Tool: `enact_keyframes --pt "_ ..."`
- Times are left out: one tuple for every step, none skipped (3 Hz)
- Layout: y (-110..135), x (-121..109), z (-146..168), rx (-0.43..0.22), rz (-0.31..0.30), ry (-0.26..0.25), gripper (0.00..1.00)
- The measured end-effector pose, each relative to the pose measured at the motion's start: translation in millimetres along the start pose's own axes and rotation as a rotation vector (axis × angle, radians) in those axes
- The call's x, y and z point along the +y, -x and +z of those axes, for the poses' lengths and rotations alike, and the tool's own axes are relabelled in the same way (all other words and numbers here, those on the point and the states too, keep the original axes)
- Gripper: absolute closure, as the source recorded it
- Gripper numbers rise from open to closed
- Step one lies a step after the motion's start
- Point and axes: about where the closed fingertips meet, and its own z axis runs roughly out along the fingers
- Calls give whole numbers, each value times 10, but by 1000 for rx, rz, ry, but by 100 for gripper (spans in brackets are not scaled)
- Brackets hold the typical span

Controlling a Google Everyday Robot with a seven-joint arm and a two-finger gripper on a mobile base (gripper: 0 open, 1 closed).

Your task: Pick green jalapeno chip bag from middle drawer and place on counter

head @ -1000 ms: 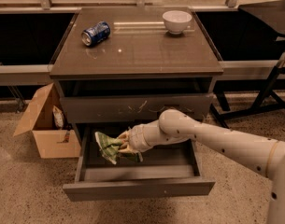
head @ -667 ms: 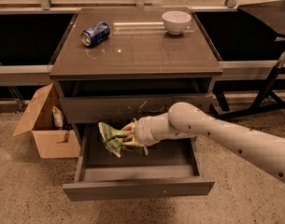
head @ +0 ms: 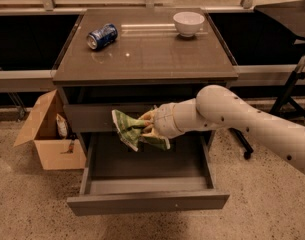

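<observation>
bag: green jalapeno chip bag (head: 126, 129) is crumpled, off the drawer floor, hanging over the left-of-centre part of the middle drawer (head: 147, 202), in front of the upper drawer front (head: 89, 117).
gripper: gripper (head: 148, 127) sits just right of the bag, fingers clamped around its middle; the bag sticks out to the left.
arm: white arm (head: 242, 120) comes in from the right, roughly level with the upper drawer front.
drawer: pulled out toward the near side, dark inside visible under the bag.
counter: counter (head: 147, 59) is above and beyond the bag, not touching it.
on counter: blue soda can (head: 102, 36) lies on its side far left; white bowl (head: 188, 23) far right.
floor: cardboard box (head: 48, 140) left of the cabinet, flaps up.
</observation>
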Motion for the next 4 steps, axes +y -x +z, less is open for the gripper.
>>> enact_keyframes --pt "0 0 0 0 0 0 100" --pt "280 -232 -297 38 -68 -20 100" --pt "692 -685 -829 104 -153 -69 100" --pt "1079 -1204 -1246 169 -235 -104 100"
